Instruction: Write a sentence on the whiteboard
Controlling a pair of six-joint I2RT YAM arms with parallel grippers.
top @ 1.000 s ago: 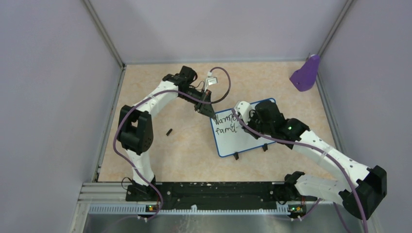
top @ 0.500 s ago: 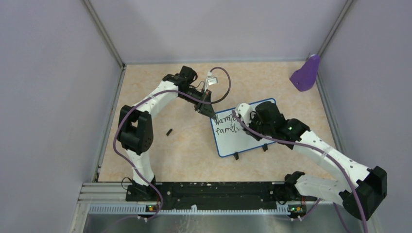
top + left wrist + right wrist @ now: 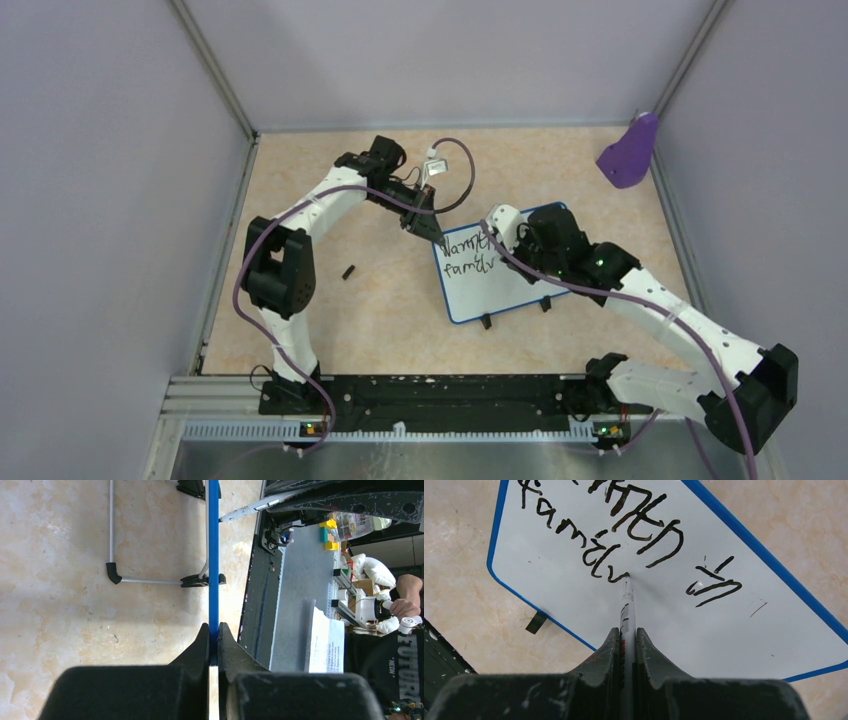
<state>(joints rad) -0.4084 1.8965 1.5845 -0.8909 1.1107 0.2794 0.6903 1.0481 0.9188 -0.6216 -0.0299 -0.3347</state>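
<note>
The whiteboard (image 3: pixel 505 290) stands tilted on the table, white with a thin blue rim. My left gripper (image 3: pixel 431 231) is shut on its upper left rim, and the left wrist view shows the blue edge (image 3: pixel 213 555) pinched between the fingers (image 3: pixel 213 630). My right gripper (image 3: pixel 627 632) is shut on a grey marker (image 3: pixel 627 607). The marker's tip touches the board (image 3: pixel 734 635) at the end of the second line. The sentence (image 3: pixel 624 535) is black handwriting in two lines, also visible from above (image 3: pixel 466 256). From above, the right gripper (image 3: pixel 500 236) sits over the board's top.
A purple scoop (image 3: pixel 628 153) leans in the far right corner. A small black cap (image 3: pixel 348 271) lies on the table left of the board. Two black feet (image 3: pixel 486 322) stick out from the board's near edge. Grey walls enclose the table.
My right gripper has shifted slightly with the marker, and a further stroke now ends the second line. The left gripper and the board have not moved.
</note>
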